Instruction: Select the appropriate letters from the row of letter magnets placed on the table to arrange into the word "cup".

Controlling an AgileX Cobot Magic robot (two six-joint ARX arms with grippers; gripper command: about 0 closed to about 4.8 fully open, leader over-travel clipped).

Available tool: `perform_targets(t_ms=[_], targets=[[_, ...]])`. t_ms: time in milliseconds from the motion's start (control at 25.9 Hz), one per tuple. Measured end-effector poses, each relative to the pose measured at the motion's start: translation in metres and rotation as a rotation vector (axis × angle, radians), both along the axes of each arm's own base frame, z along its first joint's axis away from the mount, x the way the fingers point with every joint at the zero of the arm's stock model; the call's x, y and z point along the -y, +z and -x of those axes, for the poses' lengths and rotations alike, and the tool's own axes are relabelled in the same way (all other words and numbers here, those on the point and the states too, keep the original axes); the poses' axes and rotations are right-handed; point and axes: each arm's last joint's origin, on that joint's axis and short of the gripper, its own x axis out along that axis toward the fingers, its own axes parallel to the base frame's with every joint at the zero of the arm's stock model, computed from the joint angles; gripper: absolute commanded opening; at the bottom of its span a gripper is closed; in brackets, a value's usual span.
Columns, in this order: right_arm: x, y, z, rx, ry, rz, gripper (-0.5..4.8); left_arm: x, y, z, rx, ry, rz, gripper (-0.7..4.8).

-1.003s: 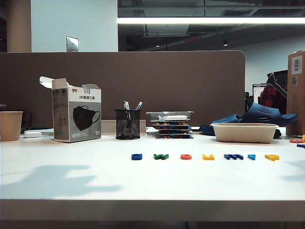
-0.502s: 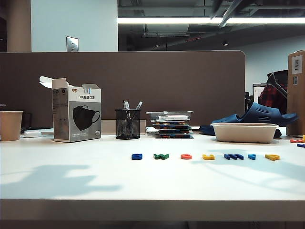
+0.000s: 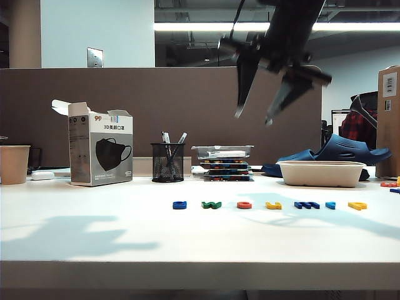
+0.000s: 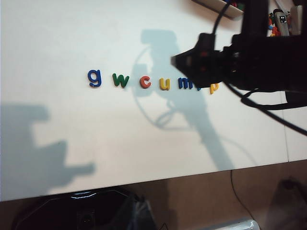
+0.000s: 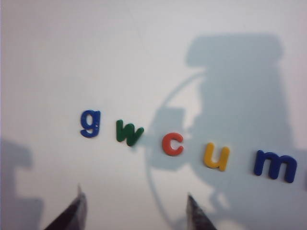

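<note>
The row of letter magnets lies on the white table (image 3: 94, 237): blue g (image 3: 179, 205), green w (image 3: 211, 205), red-orange c (image 3: 244, 205), yellow u (image 3: 273, 205), dark blue m (image 3: 306, 205), a cyan letter (image 3: 330, 205) and yellow p (image 3: 357, 205). My right gripper (image 3: 253, 117) hangs high above the row, open and empty. Its wrist view looks down on c (image 5: 172, 143) and u (image 5: 216, 156) beyond the spread fingertips (image 5: 79, 191). In the left wrist view the right arm (image 4: 249, 57) covers part of p (image 4: 214, 87). The left gripper is only a dark blur.
Along the back stand a paper cup (image 3: 14, 164), a mask box (image 3: 100, 153), a mesh pen cup (image 3: 167, 162), stacked trays (image 3: 224, 164), a beige bowl (image 3: 320, 173), blue slippers (image 3: 337, 153) and a cardboard box (image 3: 389, 119), all before a brown partition.
The right arm has swung down into the exterior view from the top right, toward the left, and its jaws now stand apart. Its shadow now falls across the letters. The letters have not moved.
</note>
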Motion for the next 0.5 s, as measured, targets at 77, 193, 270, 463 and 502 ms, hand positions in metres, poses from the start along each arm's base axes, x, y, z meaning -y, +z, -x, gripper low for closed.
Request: perform_targets(t_ms=[77,193,270,463,502], targets=[[-0.007,-0.011,-0.002,-0.024,0.011,0.018,2.56,0.000,0.000,0.000,0.000,0.000,0.000,-0.05],[-0.017,-0.022,-0.004,-0.047,0.027,0.041,2.56,0.000,0.000,0.000,0.000,0.000,0.000,-0.05],[-0.021,-0.031,-0.005,-0.056,0.024,0.080,2.57,0.000,0.000,0.000,0.000,0.000,0.000,-0.05],[-0.032,-0.058,-0.010,-0.111,0.016,0.149,2.56,0.000,0.000,0.000,0.000,0.000,0.000,-0.05],[-0.034,-0.065,-0.012,-0.128,0.010,0.157,2.56,0.000,0.000,0.000,0.000,0.000,0.000,-0.05]])
